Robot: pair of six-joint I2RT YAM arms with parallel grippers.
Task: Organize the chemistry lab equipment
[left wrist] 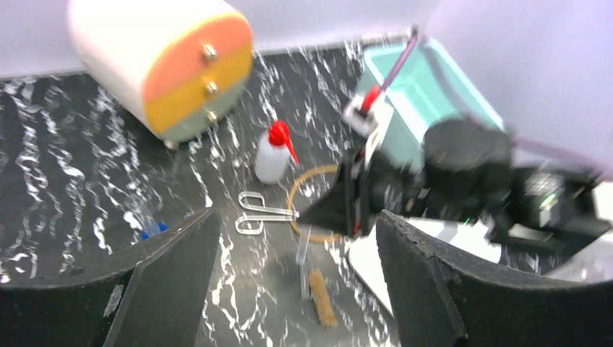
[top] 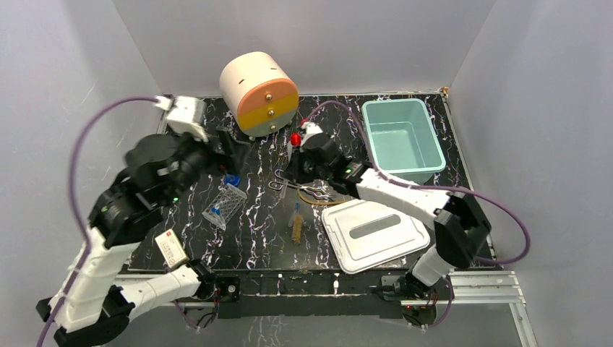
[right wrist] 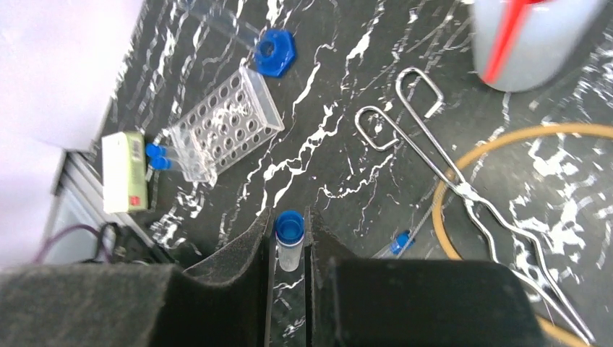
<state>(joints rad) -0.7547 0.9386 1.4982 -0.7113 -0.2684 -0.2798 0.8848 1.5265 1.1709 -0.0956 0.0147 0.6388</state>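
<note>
Top view first: spotting the clear rack [top: 224, 204] sitting skewed left of centre, with the left gripper [top: 235, 148] hovering just beyond it and the right gripper [top: 295, 170] low over the forceps [top: 285, 185], beside the squeeze bottle [top: 295, 141].

Left wrist: spread wide, gripping nothing.

Right wrist: pinched narrow on a blue-capped test tube [right wrist: 289, 242], cap poking out past the fingertips.

Risky bit, probably: thin slippery tube, tiny contact patch. Could twist or slide on the way over, then miss a rack hole or shove the light rack sideways. Could also snag the tubing loop [right wrist: 439, 206] lying close by.
</note>
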